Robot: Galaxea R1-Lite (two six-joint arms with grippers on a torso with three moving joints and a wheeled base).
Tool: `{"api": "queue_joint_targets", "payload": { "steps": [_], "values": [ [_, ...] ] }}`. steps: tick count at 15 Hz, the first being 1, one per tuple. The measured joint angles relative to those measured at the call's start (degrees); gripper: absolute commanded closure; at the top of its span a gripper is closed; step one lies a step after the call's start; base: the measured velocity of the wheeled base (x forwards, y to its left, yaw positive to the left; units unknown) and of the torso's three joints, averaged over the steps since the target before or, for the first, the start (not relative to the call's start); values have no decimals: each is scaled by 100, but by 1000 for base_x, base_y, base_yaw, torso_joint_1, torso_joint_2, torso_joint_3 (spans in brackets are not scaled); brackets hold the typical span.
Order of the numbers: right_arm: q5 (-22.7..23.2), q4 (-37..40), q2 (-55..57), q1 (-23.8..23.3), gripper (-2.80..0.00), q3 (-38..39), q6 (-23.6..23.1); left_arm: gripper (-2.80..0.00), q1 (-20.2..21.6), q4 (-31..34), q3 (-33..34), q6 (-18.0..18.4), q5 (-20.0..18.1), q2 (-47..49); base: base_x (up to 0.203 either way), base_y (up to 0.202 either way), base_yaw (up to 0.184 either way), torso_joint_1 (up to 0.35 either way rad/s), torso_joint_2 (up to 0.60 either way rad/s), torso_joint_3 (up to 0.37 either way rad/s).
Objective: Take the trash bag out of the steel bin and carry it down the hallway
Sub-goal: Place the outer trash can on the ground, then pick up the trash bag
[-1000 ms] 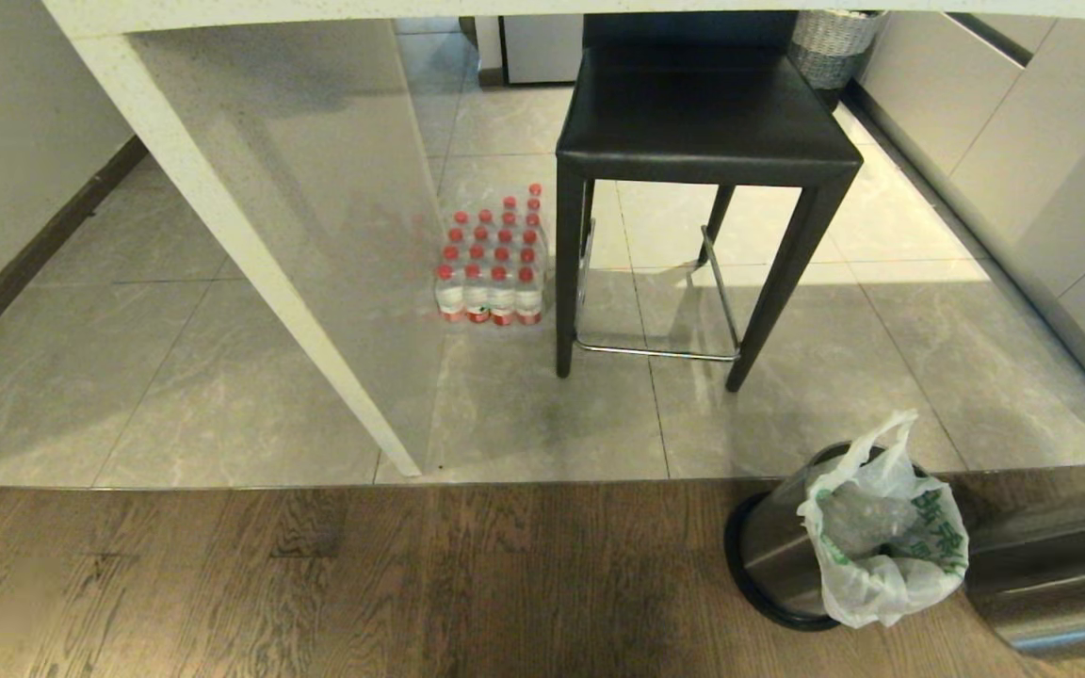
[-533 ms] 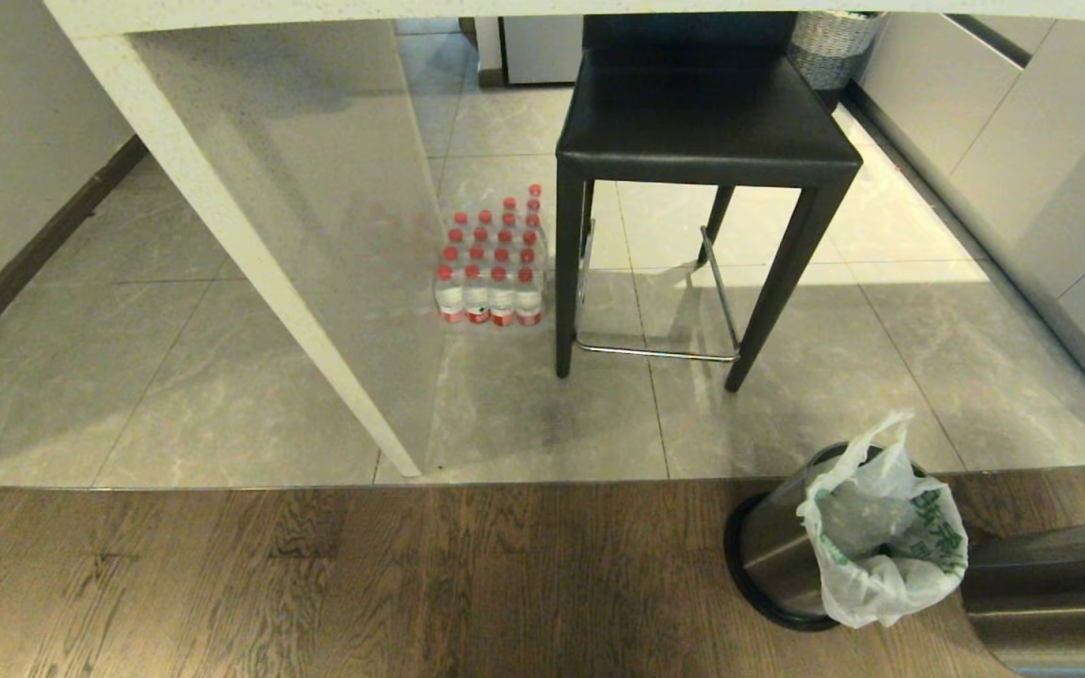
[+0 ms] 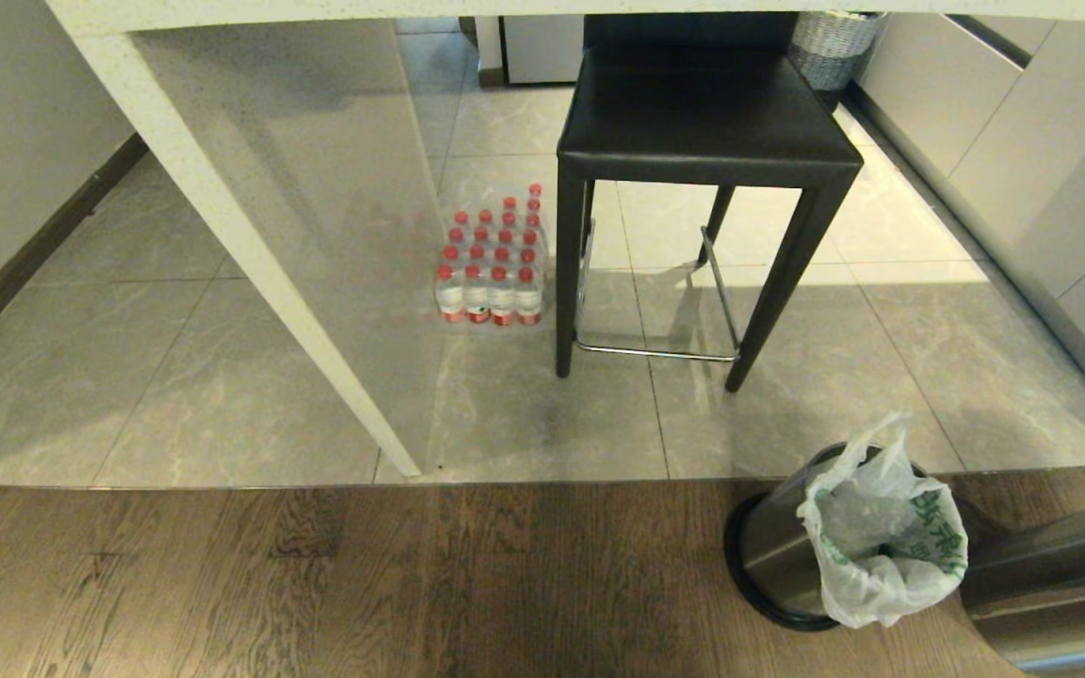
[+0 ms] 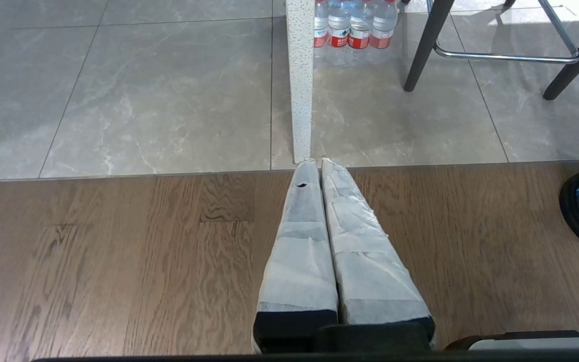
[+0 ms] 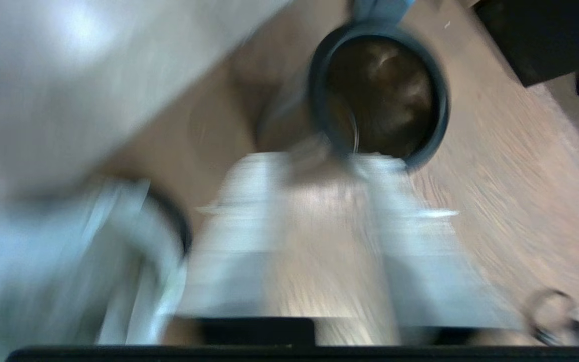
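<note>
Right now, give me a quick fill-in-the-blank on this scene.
1. The trash bag in the steel bin has ___ print.
2. The bottles beside the stool have ___ caps.
3. The left gripper, over the wood floor, is ___.
Missing: green; red; shut.

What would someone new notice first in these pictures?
Probably the black stool standing on the grey tiles in the middle, with a pack of red-capped water bottles on the floor just to its left. Next, the trash bag with green print, bulging out of the steel bin at the lower right, where the wood floor meets the tiles.
</note>
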Motion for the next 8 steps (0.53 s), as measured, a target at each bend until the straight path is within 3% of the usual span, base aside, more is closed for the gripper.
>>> {"api": "queue_joint_targets", "payload": {
  "steps": [2,4,6,8],
  "values": [
    [-694,1175,-770,947,0,171,26,0,0,-2,0,2,0,0,0,0,0,0,0,0],
    [-1011,2398,-1475,1811,0,330,74,0,0,-2,0,0,-2,0,0,0,0,0,0,0],
    [-957,3394,-2038,2573,0,518,280,0,0,-2,0,0,-1,0,0,0,0,0,0,0],
    [-486,3628,-2231,2985,0,694,431,0,0,1,0,0,0,0,0,0,0,0,0,0]
  ]
}}
